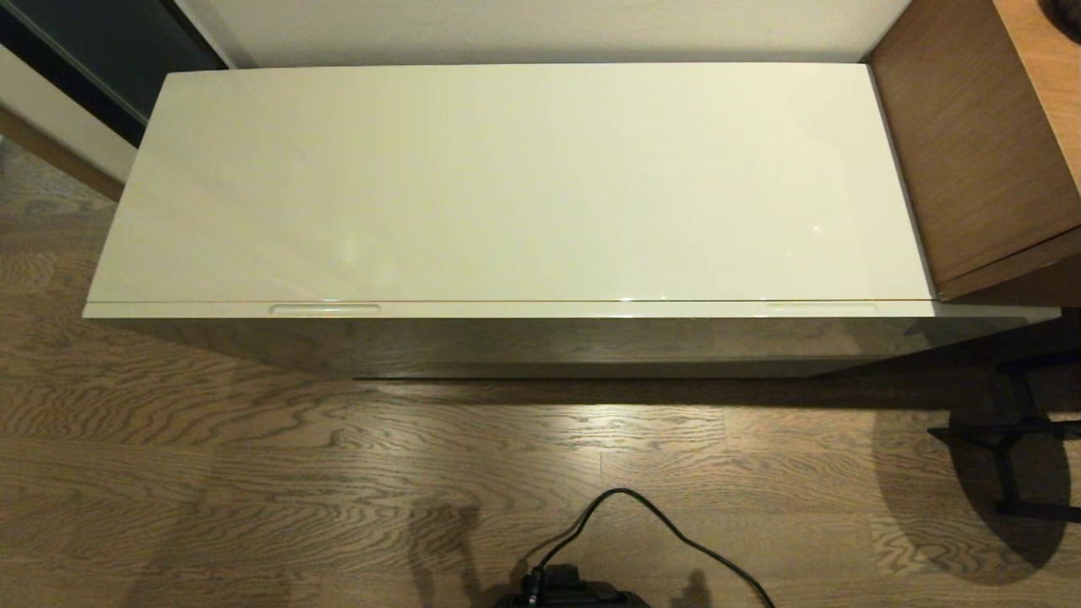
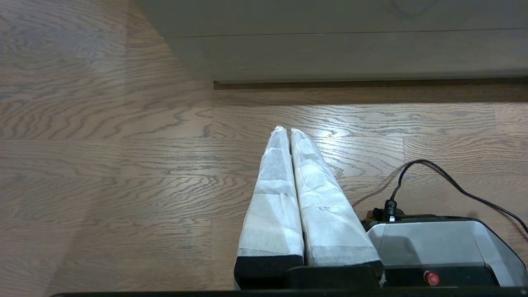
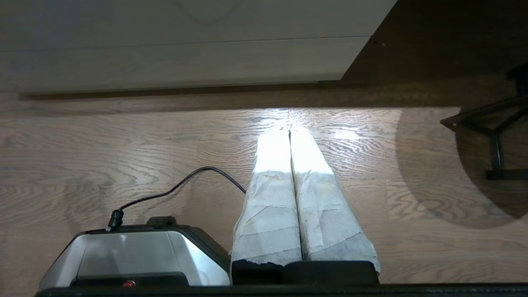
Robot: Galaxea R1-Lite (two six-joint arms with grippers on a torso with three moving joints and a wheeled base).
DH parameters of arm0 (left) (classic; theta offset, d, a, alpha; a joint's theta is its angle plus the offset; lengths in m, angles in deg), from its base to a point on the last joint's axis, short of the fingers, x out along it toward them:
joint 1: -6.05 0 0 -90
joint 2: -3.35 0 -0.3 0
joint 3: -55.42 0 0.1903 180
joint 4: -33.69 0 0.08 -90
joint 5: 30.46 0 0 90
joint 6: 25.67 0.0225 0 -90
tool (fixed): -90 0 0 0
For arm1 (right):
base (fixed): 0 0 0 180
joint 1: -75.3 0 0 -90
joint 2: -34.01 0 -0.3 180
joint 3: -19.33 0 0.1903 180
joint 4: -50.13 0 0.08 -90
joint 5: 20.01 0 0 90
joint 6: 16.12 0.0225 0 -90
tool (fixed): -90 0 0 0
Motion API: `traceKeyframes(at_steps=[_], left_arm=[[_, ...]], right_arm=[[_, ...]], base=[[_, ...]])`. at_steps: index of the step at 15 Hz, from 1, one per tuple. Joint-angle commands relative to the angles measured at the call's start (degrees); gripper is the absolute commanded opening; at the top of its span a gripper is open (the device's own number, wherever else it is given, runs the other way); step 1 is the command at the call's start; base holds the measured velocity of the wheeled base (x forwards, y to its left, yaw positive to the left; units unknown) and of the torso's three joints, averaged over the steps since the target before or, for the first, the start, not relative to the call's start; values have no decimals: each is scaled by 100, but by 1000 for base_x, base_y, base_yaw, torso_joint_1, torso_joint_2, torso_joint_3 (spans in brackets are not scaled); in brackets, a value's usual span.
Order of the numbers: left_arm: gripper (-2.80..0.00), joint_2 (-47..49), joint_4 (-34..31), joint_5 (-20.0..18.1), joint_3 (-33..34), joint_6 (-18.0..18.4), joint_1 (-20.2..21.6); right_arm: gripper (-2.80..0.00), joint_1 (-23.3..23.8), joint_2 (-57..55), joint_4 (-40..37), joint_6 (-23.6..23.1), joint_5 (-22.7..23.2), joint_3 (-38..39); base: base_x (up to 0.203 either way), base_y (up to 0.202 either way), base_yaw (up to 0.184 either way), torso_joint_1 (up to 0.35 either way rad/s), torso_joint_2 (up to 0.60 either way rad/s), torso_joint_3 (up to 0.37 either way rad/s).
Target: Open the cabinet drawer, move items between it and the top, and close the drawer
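The cabinet's glossy cream-white top (image 1: 515,181) fills the head view and carries nothing. Along its front edge runs the closed drawer front (image 1: 507,310), with one slot handle (image 1: 324,309) at the left and a second handle (image 1: 821,307) at the right. The toilet paper roll is out of view. Neither arm shows in the head view. My left gripper (image 2: 288,131) hangs low over the wooden floor in front of the cabinet, its white-wrapped fingers pressed together and empty. My right gripper (image 3: 289,129) hangs likewise over the floor, shut and empty.
Brown wooden furniture (image 1: 980,143) abuts the cabinet's right end. A black metal stand (image 1: 1013,431) is on the floor at the right. The robot's base (image 2: 433,243) with a black cable (image 1: 642,515) sits on the floor between the grippers.
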State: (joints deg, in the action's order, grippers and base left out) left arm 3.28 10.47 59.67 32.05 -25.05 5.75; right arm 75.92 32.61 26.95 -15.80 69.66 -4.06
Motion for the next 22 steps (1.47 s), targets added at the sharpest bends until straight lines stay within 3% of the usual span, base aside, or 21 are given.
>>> traceKeyframes(at_steps=[1,22], left_arm=[[-280,16,2,4,9,-1,-4],[-280,16,2,4,9,-1,4]], right_arm=[[-280,-1,-18,-9,65,-2,2],[-280,-1,-18,-9,117,-2,2]], base=[[0,0,0,0,0,0],[0,0,0,0,0,0]])
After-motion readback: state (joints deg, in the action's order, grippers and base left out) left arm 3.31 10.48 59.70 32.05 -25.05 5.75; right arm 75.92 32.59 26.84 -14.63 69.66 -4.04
